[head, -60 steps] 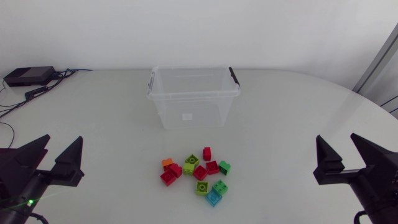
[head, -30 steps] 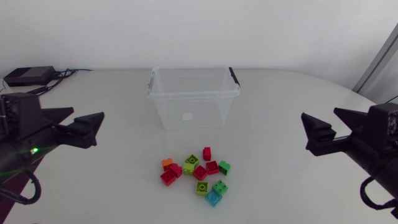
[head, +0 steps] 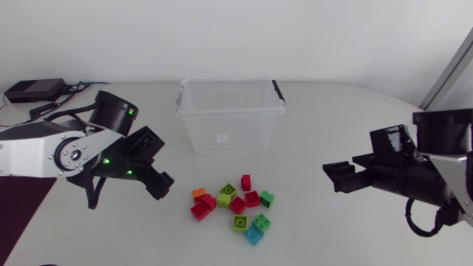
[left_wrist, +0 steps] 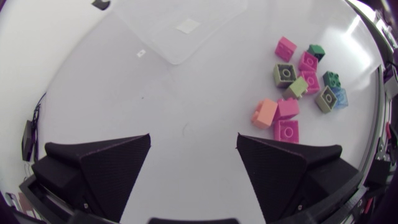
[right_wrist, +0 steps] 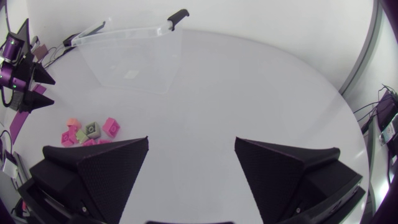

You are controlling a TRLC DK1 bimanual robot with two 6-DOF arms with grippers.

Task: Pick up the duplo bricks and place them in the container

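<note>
Several duplo bricks (head: 233, 203) in red, green, orange and blue lie in a loose cluster on the white table, in front of the clear plastic container (head: 229, 114). My left gripper (head: 164, 186) hangs open just left of the cluster, a little above the table. In the left wrist view the bricks (left_wrist: 298, 87) lie ahead of the left gripper (left_wrist: 193, 149) and off to one side, past its finger. My right gripper (head: 334, 177) is open, well to the right of the bricks and pointing toward them. In the right wrist view, the right gripper (right_wrist: 191, 152) holds nothing, and the container (right_wrist: 130, 53) lies ahead and the bricks (right_wrist: 87, 132) off to the left.
The container has black handle clips (head: 278, 90) and stands open at the top. A black box with cables (head: 33, 90) sits at the table's back left corner. Bare white table surrounds the cluster.
Both arms have come in from the side edges toward the middle. The left gripper has swung down close to the bricks' left side. The bricks and container have not moved.
</note>
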